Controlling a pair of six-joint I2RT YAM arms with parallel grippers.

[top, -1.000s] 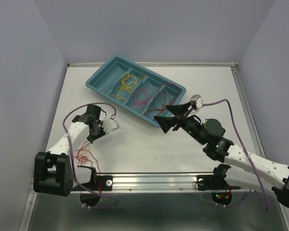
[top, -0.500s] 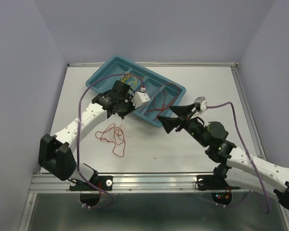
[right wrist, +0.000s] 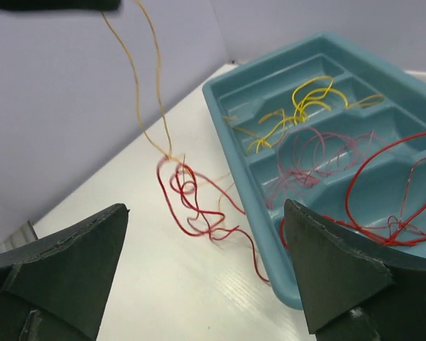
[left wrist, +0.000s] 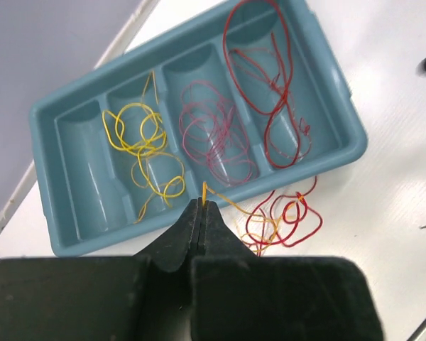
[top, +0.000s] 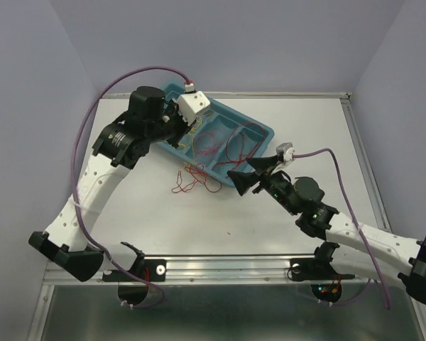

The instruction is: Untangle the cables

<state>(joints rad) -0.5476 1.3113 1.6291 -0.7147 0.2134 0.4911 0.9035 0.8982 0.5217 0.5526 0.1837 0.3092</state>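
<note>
On the left, the left arm (top: pixel 92 186) reaches up over the tray (left wrist: pixel 326 71). Its jaws are pressed together on the end of a thin orange wire (left wrist: pixel 204 192), whose short tip pokes out above the pinch. From there the orange wire runs down to a small tangle (top: pixel 195 177) of red and orange loops hanging in the air above the desk (top: pixel 291 121), just beside the tray's near wall.

The step in hand looks like drawing the orange wire out of the red loops. It would go best as a slow, straight pull, as the red loops have risen too. A hard tug would likely tighten the snarl rather than free it.

Further along, the tray's compartments already hold sorted wires. There are yellow wires (left wrist: pixel 138 138), then pale red wires (left wrist: pixel 213 135), then a long red wire (left wrist: pixel 282 85) in the end compartment. The compartment at the other end appears empty, and is perhaps meant for the orange wire.

On the right, the right arm's jaws are spread wide and hold nothing. They sit well above the desk and near the tangle, with the loops between them in their own camera's view. Their best use is probably to hold the red loops while the left arm pulls. They should close on red only and leave the orange strand free to slide.

No brand, label or writing can be read anywhere.
</note>
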